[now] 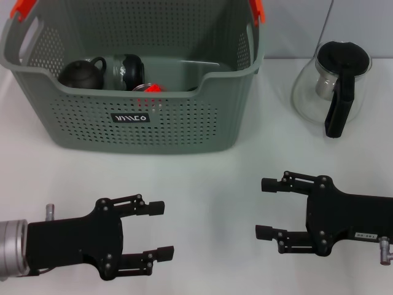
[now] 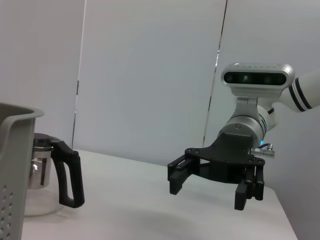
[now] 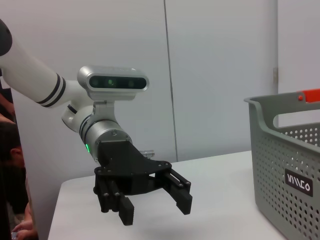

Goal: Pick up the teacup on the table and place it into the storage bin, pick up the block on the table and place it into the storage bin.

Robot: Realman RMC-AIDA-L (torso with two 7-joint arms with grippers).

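The grey perforated storage bin [image 1: 141, 123] stands at the back left of the white table, with orange clips on its handles. Inside it lies a dark brown round teacup [image 1: 80, 74] with a handle, beside a grey-green cylinder with a dark lid [image 1: 123, 70]. A small red piece [image 1: 151, 88], possibly the block, shows just behind the bin's front wall. My left gripper [image 1: 161, 228] hovers open near the table's front left, holding nothing. My right gripper [image 1: 265, 208] is open at the front right, also holding nothing. Each wrist view shows the other arm's gripper: right gripper [image 2: 207, 192], left gripper [image 3: 156, 212].
A glass pot [image 1: 334, 86] with a black handle and lid stands at the back right, beside the bin; it also shows in the left wrist view as the glass pot [image 2: 45, 175]. The bin's wall [image 3: 290, 170] fills one side of the right wrist view.
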